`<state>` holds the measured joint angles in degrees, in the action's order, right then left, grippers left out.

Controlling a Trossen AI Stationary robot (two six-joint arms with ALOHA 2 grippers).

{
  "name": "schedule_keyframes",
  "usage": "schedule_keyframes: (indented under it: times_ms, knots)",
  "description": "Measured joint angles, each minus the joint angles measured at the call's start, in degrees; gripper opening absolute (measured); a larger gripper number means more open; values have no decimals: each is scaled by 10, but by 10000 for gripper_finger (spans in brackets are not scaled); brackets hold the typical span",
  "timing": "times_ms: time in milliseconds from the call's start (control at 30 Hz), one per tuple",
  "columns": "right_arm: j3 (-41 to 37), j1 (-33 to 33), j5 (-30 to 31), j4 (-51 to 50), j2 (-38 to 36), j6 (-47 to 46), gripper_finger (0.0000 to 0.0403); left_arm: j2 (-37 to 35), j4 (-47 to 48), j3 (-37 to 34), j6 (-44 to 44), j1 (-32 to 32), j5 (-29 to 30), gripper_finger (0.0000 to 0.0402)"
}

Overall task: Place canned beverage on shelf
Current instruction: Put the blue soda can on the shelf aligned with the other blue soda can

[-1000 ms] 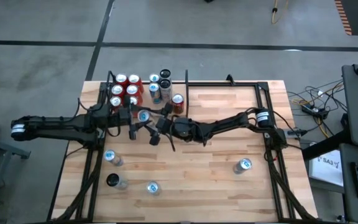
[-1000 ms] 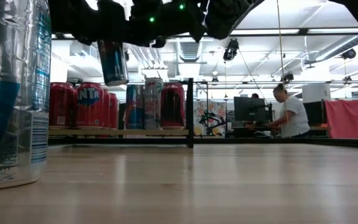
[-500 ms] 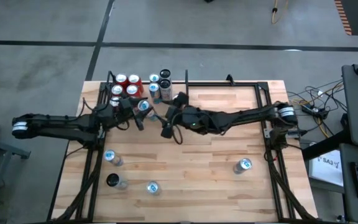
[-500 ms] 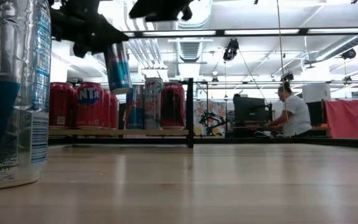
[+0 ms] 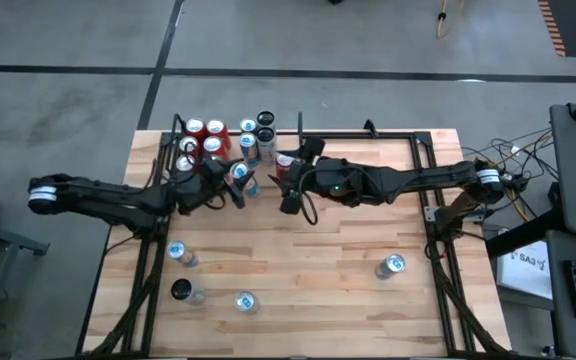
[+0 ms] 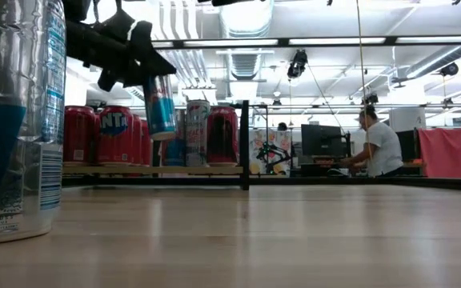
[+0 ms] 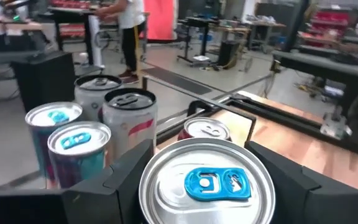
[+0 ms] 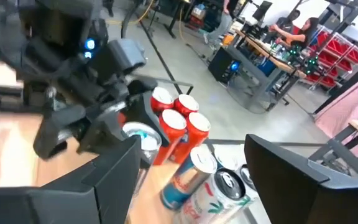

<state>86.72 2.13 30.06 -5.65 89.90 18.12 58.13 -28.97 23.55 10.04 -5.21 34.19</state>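
Note:
A slim blue and silver canned beverage (image 6: 160, 106) hangs tilted above the table, just in front of the shelf (image 6: 150, 170), with my left gripper (image 5: 230, 184) shut on it. The shelf, a narrow black-framed bay with a wood plank floor at the table's far left, holds red cans (image 5: 203, 138) and several slimmer cans (image 5: 256, 138), all standing on their bases. My right gripper (image 5: 290, 190) floats high over the table just right of the held can. It is open (image 8: 191, 180) with nothing between its fingers. My left gripper pinches the can's upper wall, just under the rim (image 7: 166, 186), between its two fingers (image 7: 126, 171). The fingers reach in about level from the table's left side and lie across the can. The can hangs clear of table and shelf, its lower end (image 6: 166, 134) tilted away.
Loose cans stand on the table near its front left (image 5: 178, 253), (image 5: 183, 291), (image 5: 245, 301), and one at the right (image 5: 392, 265). A black frame (image 5: 368, 135) runs along the far and side edges. A person stands at a desk (image 6: 374, 144) beyond the table.
My left gripper has carried the can down and toward the shelf, rolling its wrist, so the can now hangs lower and more tilted. My right gripper has risen and drawn back from the can toward the table's right and far side.

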Motion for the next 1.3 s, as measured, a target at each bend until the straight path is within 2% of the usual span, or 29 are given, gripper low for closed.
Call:
schedule_keyframes:
  times_ms: [133, 233, 300, 433, 567, 933, 1133, 1300]
  knots:
    - [0, 0, 0, -12, -3, 19, 272, 22, -25, 4, 16, 46, 67, 215]
    - [0, 0, 0, -20, -5, 32, 270, 43, -4, 38, -7, 79, 137, 215]
    - [0, 0, 0, -25, -6, 39, 270, 54, 42, 71, -4, 86, 173, 215]
    - [0, 0, 0, -42, -13, 43, 272, 78, 189, 122, 67, 84, 207, 215]
    - [-1, 0, 0, -65, -24, 38, 267, 110, 215, 139, 99, 83, 247, 215]
    - [-1, 0, -5, -78, -36, 27, 265, 180, 167, 144, 91, 60, 259, 215]
    - [-1, 0, -5, -78, -36, 25, 264, 182, 91, 114, 60, 32, 219, 215]
    - [-1, 0, -5, -77, -36, 23, 264, 180, 69, 101, 45, 13, 204, 215]
